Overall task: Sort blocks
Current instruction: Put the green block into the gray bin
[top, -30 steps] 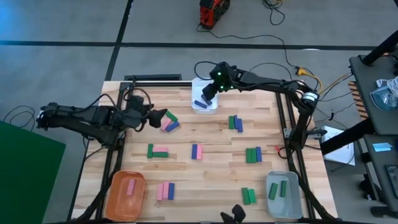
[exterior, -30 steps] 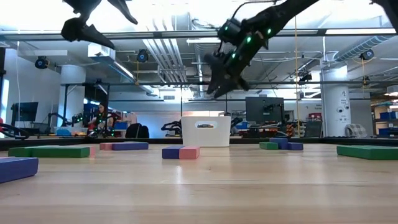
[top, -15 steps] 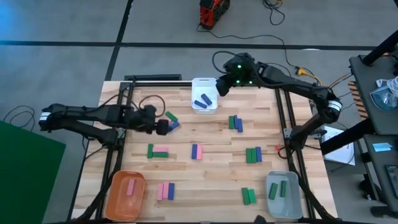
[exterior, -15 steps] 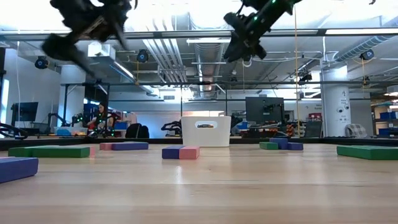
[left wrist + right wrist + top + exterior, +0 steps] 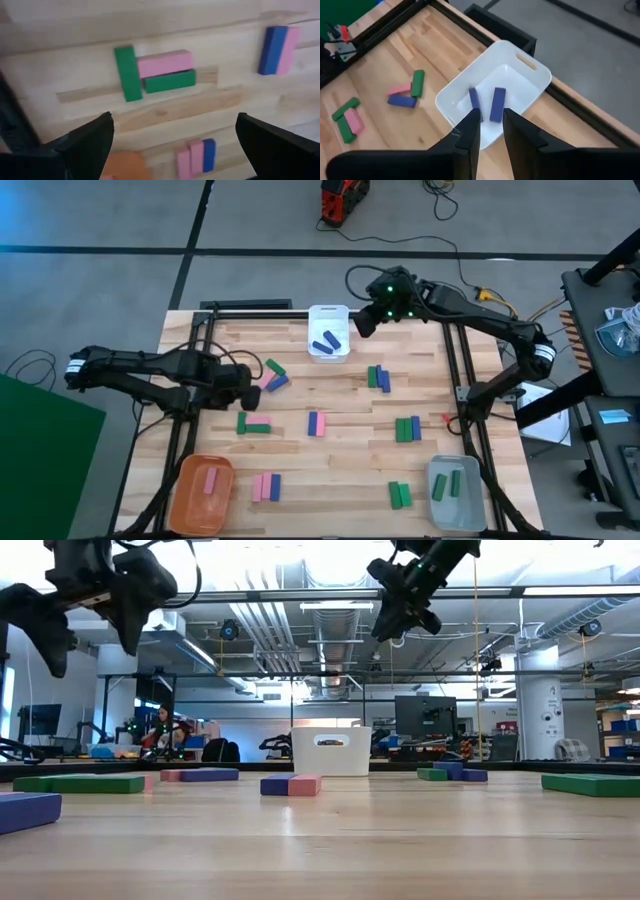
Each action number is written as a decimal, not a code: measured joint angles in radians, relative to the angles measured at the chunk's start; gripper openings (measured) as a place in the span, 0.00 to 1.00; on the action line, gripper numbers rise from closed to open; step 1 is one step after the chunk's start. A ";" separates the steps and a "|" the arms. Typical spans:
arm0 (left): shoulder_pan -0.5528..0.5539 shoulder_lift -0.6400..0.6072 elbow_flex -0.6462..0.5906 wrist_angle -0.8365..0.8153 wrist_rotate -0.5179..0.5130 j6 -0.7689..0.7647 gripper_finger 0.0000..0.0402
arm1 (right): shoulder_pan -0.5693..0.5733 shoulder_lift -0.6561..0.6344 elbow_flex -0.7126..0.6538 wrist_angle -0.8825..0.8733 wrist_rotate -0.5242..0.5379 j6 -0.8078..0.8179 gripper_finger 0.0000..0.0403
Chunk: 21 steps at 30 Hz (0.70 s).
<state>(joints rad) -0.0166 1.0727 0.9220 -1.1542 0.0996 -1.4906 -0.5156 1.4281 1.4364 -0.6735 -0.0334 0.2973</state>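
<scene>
Left hand (image 5: 172,145) spread above pink-green blocks (image 5: 155,71); right hand (image 5: 490,127) nearly closed, empty

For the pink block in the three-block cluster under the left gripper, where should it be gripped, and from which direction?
Best from straight above, by its two long sides. The pink block lies flat; one long side touches a parallel green block, and another green block stands crosswise at one end, so nudging may come first. The left gripper hangs open above.
</scene>
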 joint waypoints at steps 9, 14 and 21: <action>0.001 0.012 -0.002 -0.007 -0.095 0.012 0.97 | 0.071 -0.055 0.000 -0.010 0.008 0.113 0.19; 0.001 0.039 -0.015 -0.013 -0.126 0.012 0.97 | 0.107 -0.067 0.000 -0.012 0.010 0.156 0.16; 0.001 0.092 -0.140 0.051 -0.135 -0.022 0.94 | 0.168 -0.067 0.000 -0.057 0.055 0.165 0.14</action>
<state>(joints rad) -0.0158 1.1652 0.7821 -1.1030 -0.0353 -1.5127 -0.3473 1.3613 1.4364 -0.7302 0.0219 0.4624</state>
